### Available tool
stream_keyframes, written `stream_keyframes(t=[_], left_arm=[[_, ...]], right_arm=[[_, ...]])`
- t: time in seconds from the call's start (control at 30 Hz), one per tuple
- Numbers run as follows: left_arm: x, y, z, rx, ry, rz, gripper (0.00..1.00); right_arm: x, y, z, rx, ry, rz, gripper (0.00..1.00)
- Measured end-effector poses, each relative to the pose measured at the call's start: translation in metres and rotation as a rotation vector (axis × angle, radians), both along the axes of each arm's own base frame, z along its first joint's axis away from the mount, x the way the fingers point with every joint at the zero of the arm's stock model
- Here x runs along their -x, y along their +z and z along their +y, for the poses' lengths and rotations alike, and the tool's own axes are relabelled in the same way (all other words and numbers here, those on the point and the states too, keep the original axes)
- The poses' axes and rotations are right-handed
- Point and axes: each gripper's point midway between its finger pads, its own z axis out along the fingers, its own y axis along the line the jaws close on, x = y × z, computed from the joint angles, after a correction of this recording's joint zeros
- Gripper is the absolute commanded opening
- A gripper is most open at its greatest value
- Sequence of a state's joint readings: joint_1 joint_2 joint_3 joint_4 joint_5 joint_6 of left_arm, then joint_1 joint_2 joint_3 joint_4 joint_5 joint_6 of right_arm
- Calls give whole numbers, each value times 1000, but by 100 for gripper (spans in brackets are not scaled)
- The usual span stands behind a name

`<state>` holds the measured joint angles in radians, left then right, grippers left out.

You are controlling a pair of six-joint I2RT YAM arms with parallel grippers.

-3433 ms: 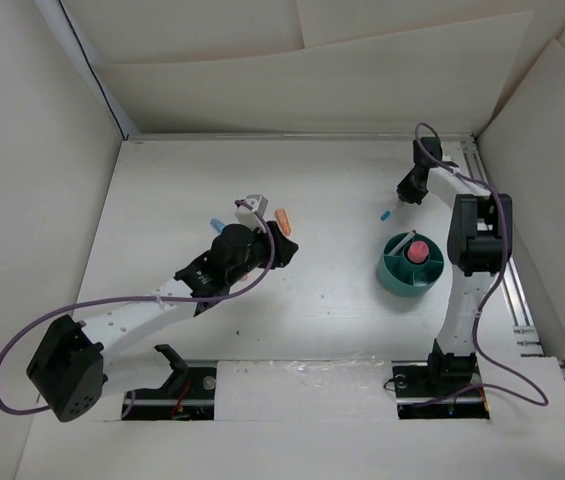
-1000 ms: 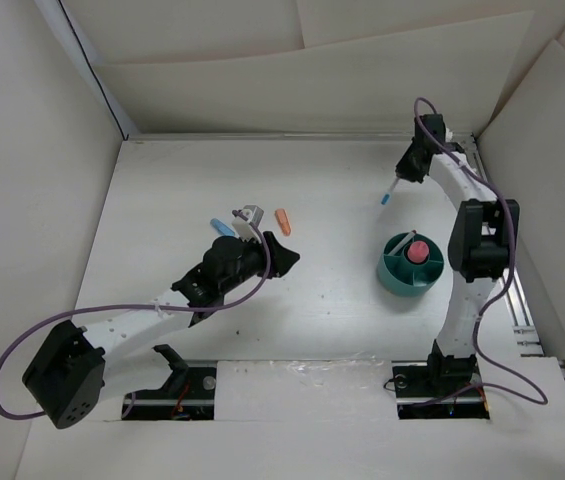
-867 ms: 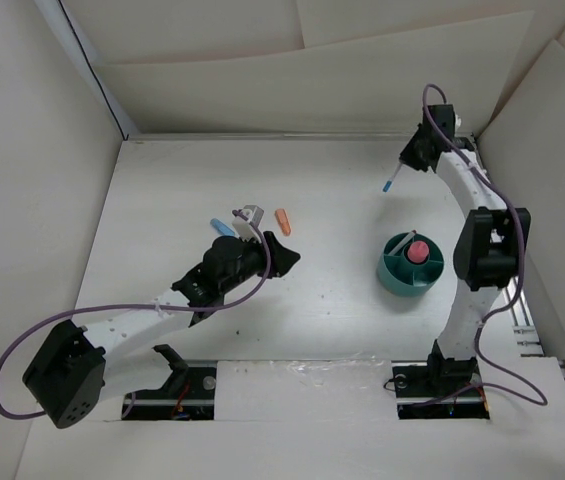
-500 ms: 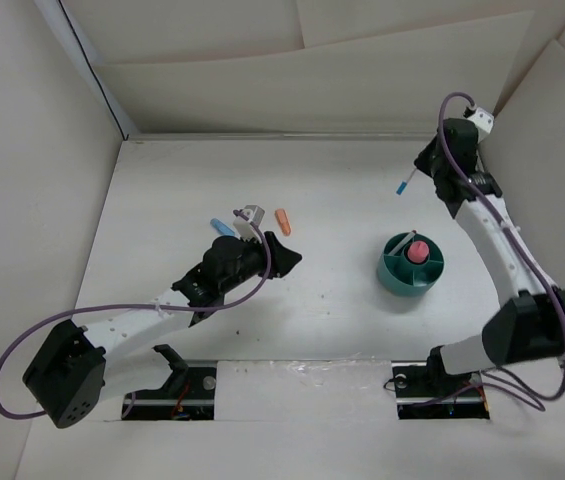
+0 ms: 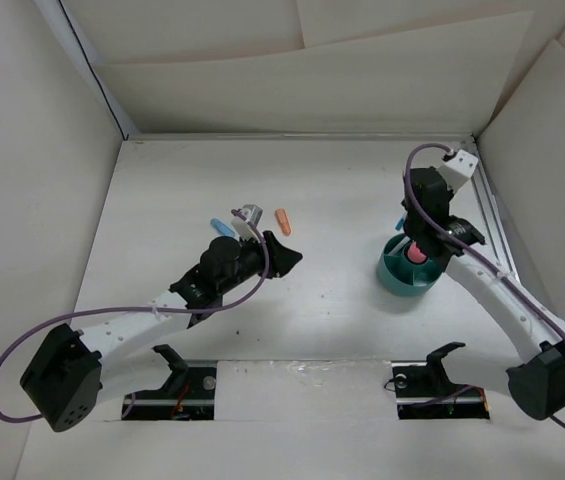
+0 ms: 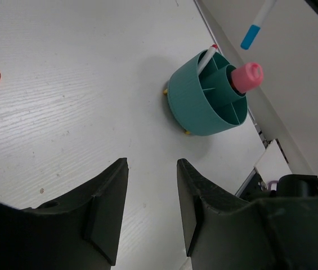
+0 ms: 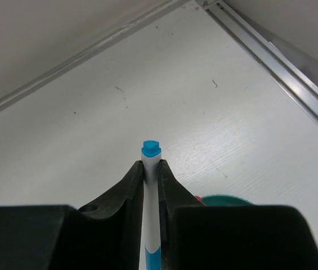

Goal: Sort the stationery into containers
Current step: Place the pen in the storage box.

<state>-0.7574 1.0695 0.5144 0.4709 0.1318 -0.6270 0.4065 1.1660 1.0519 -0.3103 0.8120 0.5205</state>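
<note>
Pink eraser (image 5: pixel 417 251), red-capped pen (image 6: pixel 206 56) in teal cup (image 5: pixel 398 278); right gripper (image 7: pixel 150 169) pinching blue-capped pen (image 7: pixel 151 151) above it; left gripper (image 6: pixel 152 191) parted, empty; orange eraser (image 5: pixel 283 216) unsorted.

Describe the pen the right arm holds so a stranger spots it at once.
Find the round teal cup on the table's right side. In the air by it, the right gripper pinches a thin white pen. Its cap is blue; the pen in the cup has a red tip.
</note>
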Motion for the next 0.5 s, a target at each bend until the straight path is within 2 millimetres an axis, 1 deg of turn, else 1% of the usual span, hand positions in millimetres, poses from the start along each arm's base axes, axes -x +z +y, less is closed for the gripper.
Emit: stream_keyframes(t=[0.23, 0.33, 0.5], left_arm=[[4, 8, 3, 13, 1, -14, 36], [8, 9, 5, 17, -2, -19, 36], [9, 8, 8, 10, 4, -13, 36]], right_arm=[[4, -29, 10, 96, -74, 61, 0], [4, -47, 16, 138, -97, 104, 0], [4, -73, 13, 179, -147, 161, 0]])
